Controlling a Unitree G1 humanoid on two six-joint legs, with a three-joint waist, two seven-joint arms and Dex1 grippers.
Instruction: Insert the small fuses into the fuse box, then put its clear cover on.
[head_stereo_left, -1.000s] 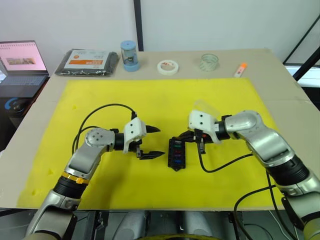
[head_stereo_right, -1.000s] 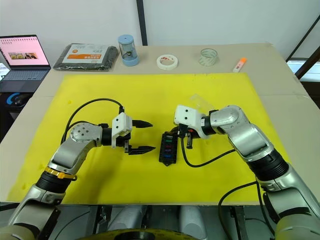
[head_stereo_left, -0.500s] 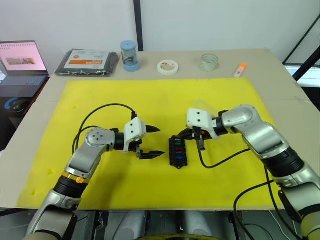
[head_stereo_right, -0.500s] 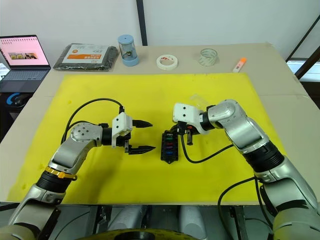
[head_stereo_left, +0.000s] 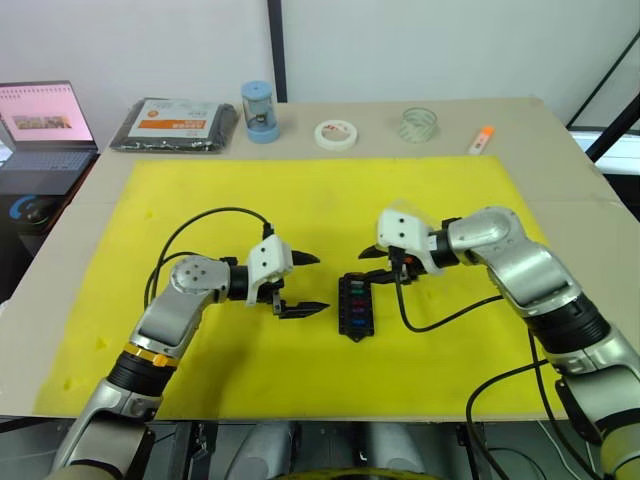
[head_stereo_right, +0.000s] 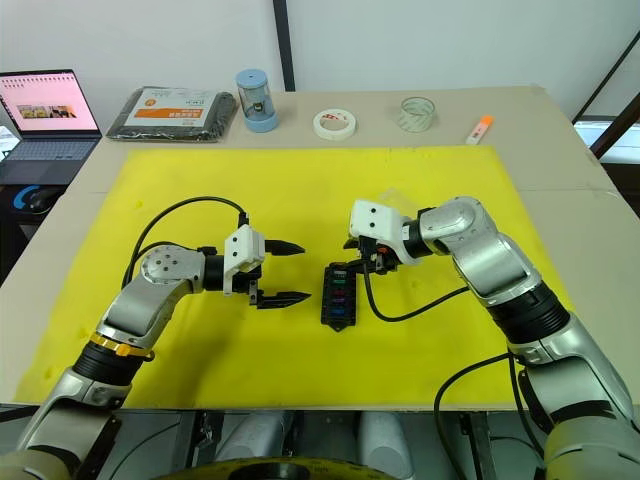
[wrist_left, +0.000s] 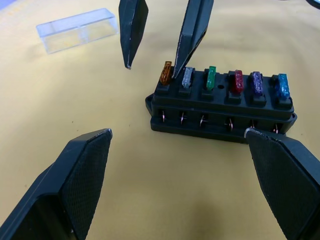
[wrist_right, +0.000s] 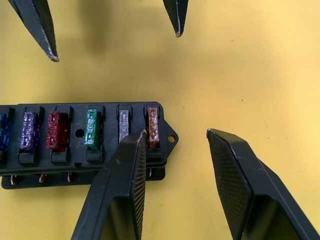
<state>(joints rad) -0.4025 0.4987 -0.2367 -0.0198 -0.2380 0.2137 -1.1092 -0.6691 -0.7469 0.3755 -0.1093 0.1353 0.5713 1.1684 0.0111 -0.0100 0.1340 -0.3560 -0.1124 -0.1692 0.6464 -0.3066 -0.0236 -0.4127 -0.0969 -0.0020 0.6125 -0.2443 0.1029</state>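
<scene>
Right gripper (head_stereo_right: 366, 258) was spread open just over the small black plastic fuse box (head_stereo_right: 338, 296) on the yellow mat, one finger (wrist_right: 122, 190) touching the brown fuse (wrist_right: 153, 126), so pulling away could've tipped it loose.
</scene>
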